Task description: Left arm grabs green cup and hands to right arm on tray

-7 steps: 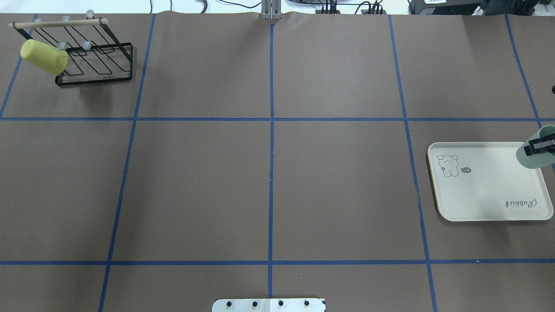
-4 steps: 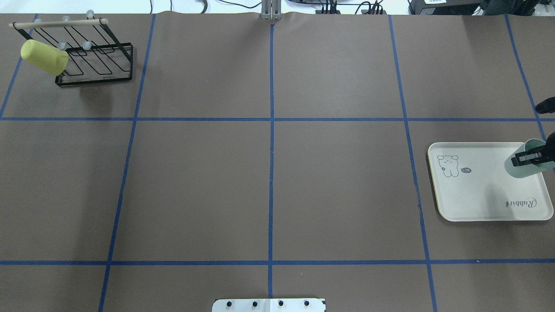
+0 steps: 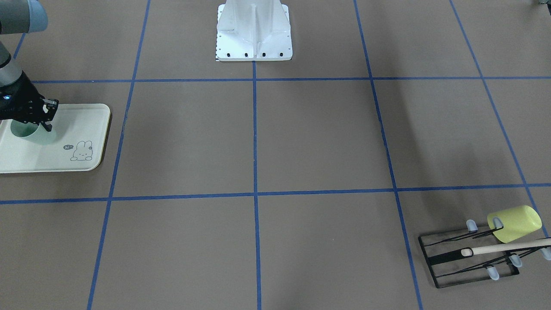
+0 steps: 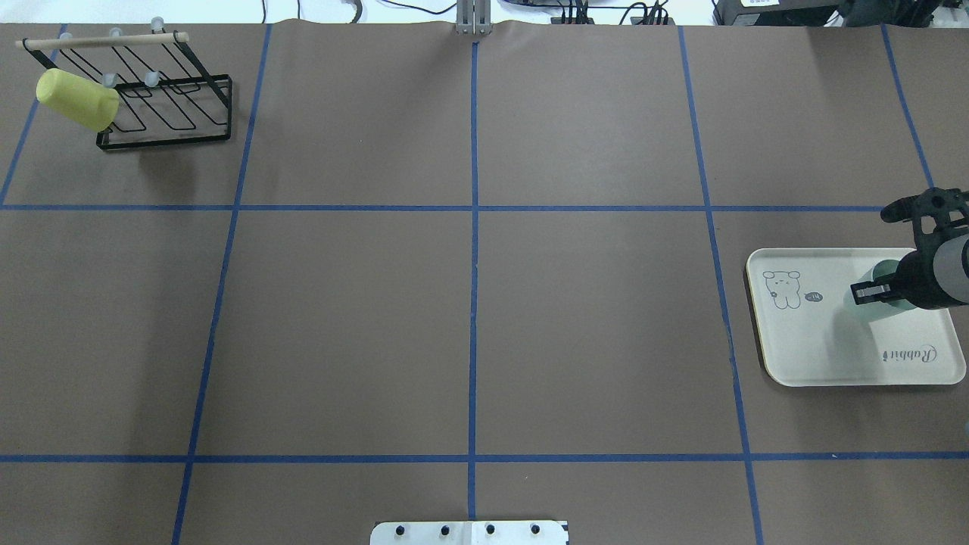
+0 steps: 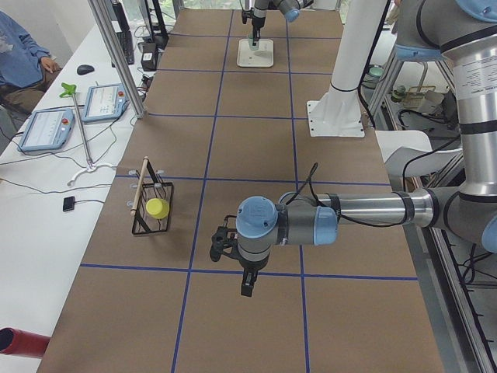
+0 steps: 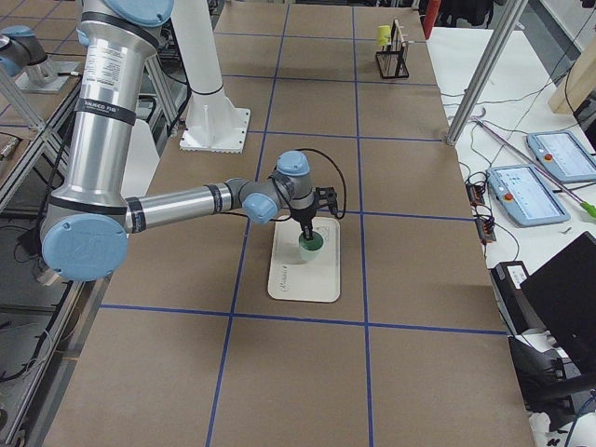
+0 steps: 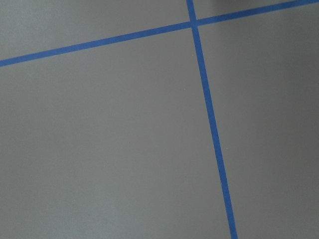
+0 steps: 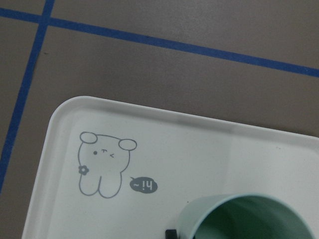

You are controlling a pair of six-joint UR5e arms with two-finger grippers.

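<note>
The green cup (image 4: 868, 306) is a pale mint tumbler, mouth up, over the middle right of the cream tray (image 4: 817, 356). My right gripper (image 4: 872, 291) is shut on the cup's rim, pinching its wall. The cup also shows in the front view (image 3: 38, 134), the right-side view (image 6: 309, 244) and the right wrist view (image 8: 249, 219), beside the rabbit drawing (image 8: 102, 164). I cannot tell whether the cup touches the tray. My left gripper (image 5: 247, 287) hangs empty over bare table far from the tray; I cannot tell if it is open or shut.
A black wire rack (image 4: 174, 113) stands at the far left corner with a yellow-green cup (image 4: 76, 98) hung on it. The robot's white base (image 3: 254, 30) is at the near middle edge. Blue tape lines grid the brown table. An operator (image 5: 19, 54) sits beyond the table's far side.
My right gripper has lowered the green cup over the tray's middle right. The rack and yellow-green cup have not moved.
</note>
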